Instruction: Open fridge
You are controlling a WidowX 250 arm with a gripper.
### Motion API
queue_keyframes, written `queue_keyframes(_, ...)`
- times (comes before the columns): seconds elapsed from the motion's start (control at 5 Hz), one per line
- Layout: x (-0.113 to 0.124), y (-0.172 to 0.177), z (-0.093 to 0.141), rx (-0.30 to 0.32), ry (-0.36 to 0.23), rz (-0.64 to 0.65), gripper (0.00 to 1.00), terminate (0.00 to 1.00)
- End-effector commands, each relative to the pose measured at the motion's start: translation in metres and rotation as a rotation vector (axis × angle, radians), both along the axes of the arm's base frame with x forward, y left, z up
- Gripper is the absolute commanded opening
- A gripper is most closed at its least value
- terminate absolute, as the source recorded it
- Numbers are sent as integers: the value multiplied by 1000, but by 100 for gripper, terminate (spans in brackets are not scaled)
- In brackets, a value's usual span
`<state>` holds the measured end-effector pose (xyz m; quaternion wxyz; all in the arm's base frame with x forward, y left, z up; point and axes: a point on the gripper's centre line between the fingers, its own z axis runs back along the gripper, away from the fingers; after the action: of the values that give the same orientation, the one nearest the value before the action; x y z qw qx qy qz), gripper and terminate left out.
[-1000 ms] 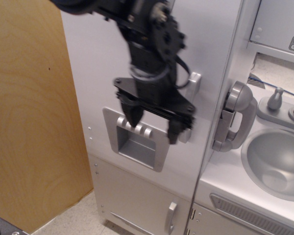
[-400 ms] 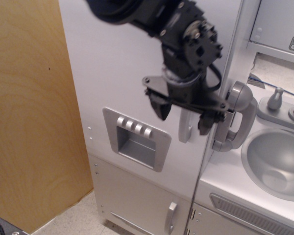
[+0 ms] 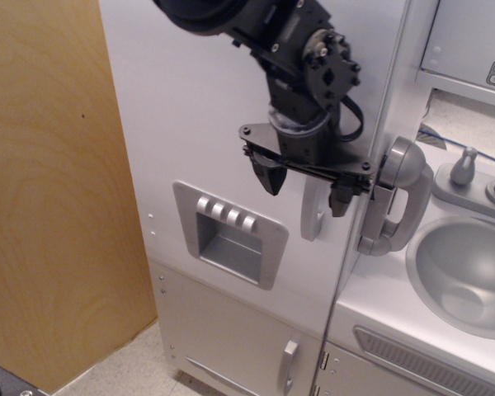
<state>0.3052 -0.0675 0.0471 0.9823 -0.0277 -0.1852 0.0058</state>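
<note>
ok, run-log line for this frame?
phase: approach | end effector: open, fingers straddling fridge door handle | contact: cannot tell | door: closed

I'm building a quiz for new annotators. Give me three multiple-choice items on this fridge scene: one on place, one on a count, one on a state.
1. Where is the gripper?
A. at the lower door
B. straddling the fridge handle
C. over the sink

2. How many buttons does the dispenser panel have?
A. two
B. six
C. four

3. The large fridge door is:
A. closed
B. wide open
C. removed

Answers: 1 B, one finger sits either side of the bar. 2 C, four silver buttons in a row. 3 A, the door lies flush with no shelves showing.
</note>
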Motion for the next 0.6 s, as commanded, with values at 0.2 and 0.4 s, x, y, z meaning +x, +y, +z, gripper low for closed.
queue_keyframes(0.2,8,-2,7,-74,-120,-16,0,0)
queue_keyframes(0.4,1,2,9,-125,-162,-10,0,0)
